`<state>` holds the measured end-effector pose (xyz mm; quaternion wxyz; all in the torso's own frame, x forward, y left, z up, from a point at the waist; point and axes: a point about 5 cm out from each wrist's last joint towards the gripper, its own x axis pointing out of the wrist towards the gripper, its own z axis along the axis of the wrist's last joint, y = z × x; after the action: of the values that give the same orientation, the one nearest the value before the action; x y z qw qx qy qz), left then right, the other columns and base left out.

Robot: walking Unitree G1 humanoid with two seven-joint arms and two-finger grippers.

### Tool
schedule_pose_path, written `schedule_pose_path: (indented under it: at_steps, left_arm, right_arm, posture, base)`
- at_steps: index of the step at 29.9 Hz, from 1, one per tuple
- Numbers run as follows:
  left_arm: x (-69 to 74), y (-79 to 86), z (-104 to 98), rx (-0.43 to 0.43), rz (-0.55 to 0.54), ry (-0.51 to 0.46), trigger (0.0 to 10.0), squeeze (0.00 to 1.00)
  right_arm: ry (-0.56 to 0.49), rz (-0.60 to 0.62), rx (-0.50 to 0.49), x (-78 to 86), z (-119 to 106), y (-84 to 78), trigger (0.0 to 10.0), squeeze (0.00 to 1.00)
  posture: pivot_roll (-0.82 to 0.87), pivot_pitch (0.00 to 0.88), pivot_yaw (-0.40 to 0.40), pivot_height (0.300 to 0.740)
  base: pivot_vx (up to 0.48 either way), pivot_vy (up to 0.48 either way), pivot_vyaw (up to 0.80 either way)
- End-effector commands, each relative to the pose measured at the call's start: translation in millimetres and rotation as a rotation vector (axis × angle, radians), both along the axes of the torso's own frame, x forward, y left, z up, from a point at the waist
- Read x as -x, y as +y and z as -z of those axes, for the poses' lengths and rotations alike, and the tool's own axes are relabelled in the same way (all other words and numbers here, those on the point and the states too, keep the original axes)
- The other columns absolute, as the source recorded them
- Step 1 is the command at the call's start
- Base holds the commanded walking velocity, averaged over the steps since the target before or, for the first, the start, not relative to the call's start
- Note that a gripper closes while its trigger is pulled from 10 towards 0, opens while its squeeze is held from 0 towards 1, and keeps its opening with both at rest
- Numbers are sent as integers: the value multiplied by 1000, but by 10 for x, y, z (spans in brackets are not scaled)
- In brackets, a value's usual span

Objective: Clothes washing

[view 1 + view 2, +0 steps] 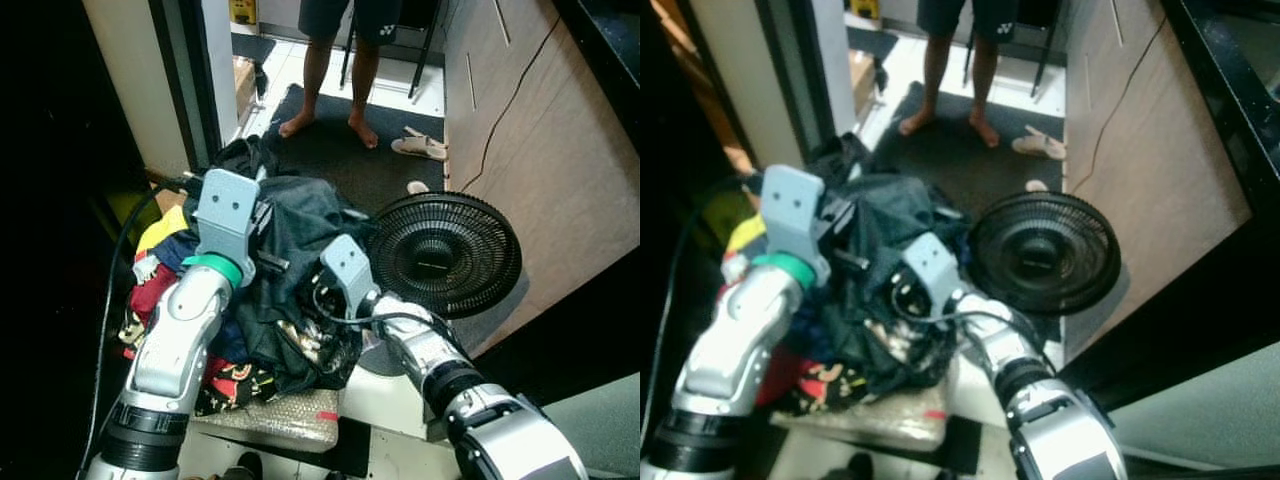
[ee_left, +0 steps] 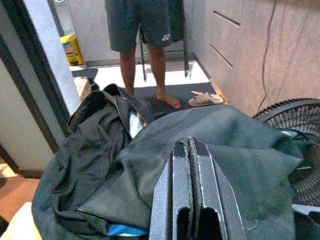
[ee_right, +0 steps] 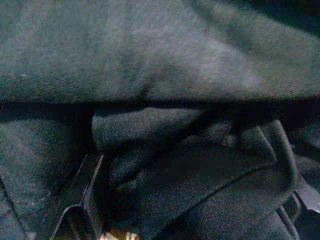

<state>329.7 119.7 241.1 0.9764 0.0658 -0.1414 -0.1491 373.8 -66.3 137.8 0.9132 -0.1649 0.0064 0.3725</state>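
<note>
My left tool (image 2: 192, 165) hovers, fingers pressed together, over the heaped dark green cloth garments (image 1: 300, 225). My right tool (image 3: 190, 200) is buried in folds, fingers spread around dark fabric, tips hidden beside the round black floor fan (image 1: 445, 252).

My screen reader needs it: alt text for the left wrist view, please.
The left gripper, fingers pressed shut, rests on a dark green garment heaped over the clothes pile. Behind stand a person's bare legs on a dark mat, and a black fan beside a wall.

Home interior: laundry heap (image 1: 290, 260), floor fan (image 1: 445, 253), doormat (image 1: 340, 140), slippers (image 1: 420, 147), barefoot person (image 1: 335, 60) in doorway.
</note>
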Motion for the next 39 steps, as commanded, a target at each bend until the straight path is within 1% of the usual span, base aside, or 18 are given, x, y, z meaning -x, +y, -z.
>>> schedule_pose_path:
  at_steps: [1, 4, 5, 6, 7, 12, 14, 17, 18, 20, 21, 22, 23, 25, 28, 30, 37, 39]
  left_arm:
    - [25, -9, 31, -9, 0, 10, 10000, 0]
    - [23, -9, 28, -10, 0, 10, 10000, 0]
    - [22, -7, 27, -10, -2, 9, 10000, 0]
    - [22, -5, 27, -10, -2, 9, 10000, 0]
    - [23, -4, 26, -10, -3, 9, 10000, 0]
    - [22, -2, 28, -10, -6, 11, 10000, 0]
    - [21, -1, 29, -9, -7, 12, 10000, 0]
    - [21, 0, 30, -9, -8, 12, 10000, 0]
    - [20, 0, 30, -8, -8, 12, 10000, 0]
    - [20, 0, 30, -8, -8, 12, 10000, 0]
    - [20, 0, 31, -8, -8, 13, 10000, 0]
    - [20, 0, 31, -8, -8, 13, 10000, 0]
    - [21, -2, 32, -8, -6, 14, 10000, 0]
    - [21, -2, 32, -8, -6, 14, 10000, 0]
    - [20, -4, 34, -9, -5, 15, 10000, 0]
    - [17, -4, 35, -10, -4, 16, 10000, 0]
    - [16, 3, 37, -11, -6, 16, 10000, 0]
    - [13, 8, 38, -13, -8, 17, 10000, 0]
  right_arm:
    - [105, 23, 46, 66, 239, -60, 10000, 0]
    - [138, 19, 7, 61, 232, -58, 10000, 0]
    - [140, 21, -26, 49, 202, -58, 431, 0]
    - [139, 23, -47, 41, 181, -59, 431, 0]
    - [140, 21, -58, 37, 170, -62, 0, 0]
    - [144, 24, -117, 22, 126, -79, 0, 0]
    - [156, 29, -201, 4, 76, -82, 0, 0]
    - [169, 33, -252, -5, 52, -84, 0, 0]
    - [185, 36, -309, -15, 26, -85, 0, 0]
    - [185, 36, -309, -15, 26, -85, 0, 0]
    - [203, 35, -368, -23, 2, -89, 0, 0]
    - [203, 35, -368, -23, 2, -89, 0, 0]
    - [218, 31, -415, -28, -17, -95, 0, 0]
    - [218, 31, -415, -28, -17, -95, 0, 0]
    - [232, 21, -461, -30, -33, -99, 0, 0]
    - [243, -8, -538, -30, -75, -105, 0, 0]
    - [237, -27, -597, -37, -130, -113, 0, 0]
    - [199, -47, -686, -68, -278, -146, 0, 0]
  posture:
    - [150, 273, -19, 740]
    - [150, 273, -17, 740]
    - [150, 272, -16, 740]
    - [150, 272, -16, 740]
    - [150, 272, -16, 740]
    - [151, 270, -16, 740]
    - [148, 267, -15, 740]
    - [149, 267, -14, 740]
    - [148, 267, -14, 740]
    - [148, 267, -14, 740]
    - [147, 267, -11, 740]
    - [147, 267, -11, 740]
    - [146, 268, -10, 740]
    - [146, 268, -10, 740]
    - [144, 267, -8, 740]
    - [145, 264, -7, 740]
    - [145, 263, -5, 740]
    - [145, 258, -4, 740]
  base:
    - [0, 0, 0]
    - [0, 0, 0]
    - [0, 0, 0]
    - [0, 0, 0]
    - [0, 0, 0]
    - [0, 0, 0]
    - [0, 0, 0]
    - [0, 0, 0]
    - [0, 0, 0]
    - [0, 0, 0]
    - [0, 0, 0]
    - [0, 0, 0]
    - [0, 0, 0]
    - [0, 0, 0]
    - [0, 0, 0]
    - [0, 0, 0]
    - [0, 0, 0]
    - [0, 0, 0]
